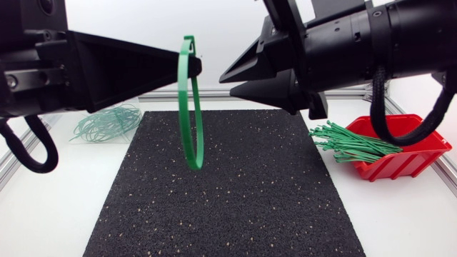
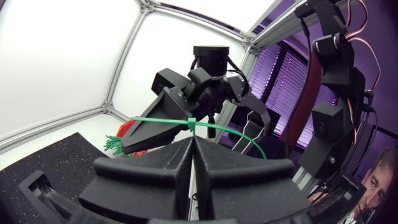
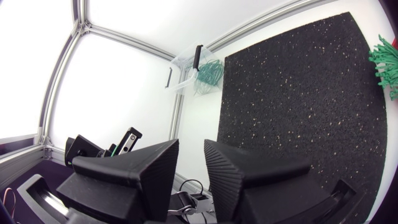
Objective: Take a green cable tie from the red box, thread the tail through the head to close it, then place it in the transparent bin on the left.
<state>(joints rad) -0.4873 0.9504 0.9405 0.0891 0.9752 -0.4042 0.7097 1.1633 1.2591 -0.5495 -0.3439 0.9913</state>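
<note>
A green cable tie (image 1: pixel 191 114), closed into a loop, hangs high over the black mat (image 1: pixel 235 193). My left gripper (image 1: pixel 196 66) is shut on its upper end. In the left wrist view the tie's head (image 2: pixel 191 124) sits just past the closed fingertips of the left gripper (image 2: pixel 193 142). My right gripper (image 1: pixel 228 83) hovers just right of the loop, its fingers a little apart and empty. The right wrist view shows the right gripper (image 3: pixel 191 155) with a bare gap between its fingers. The red box (image 1: pixel 410 150) holds loose green ties (image 1: pixel 350 143). The transparent bin (image 1: pixel 107 123) lies at the far left.
Several closed green ties lie in the transparent bin (image 3: pixel 200 70). The bundle of ties sticks out of the red box over the mat's right edge. An aluminium frame rail (image 1: pixel 164 94) runs along the table's back.
</note>
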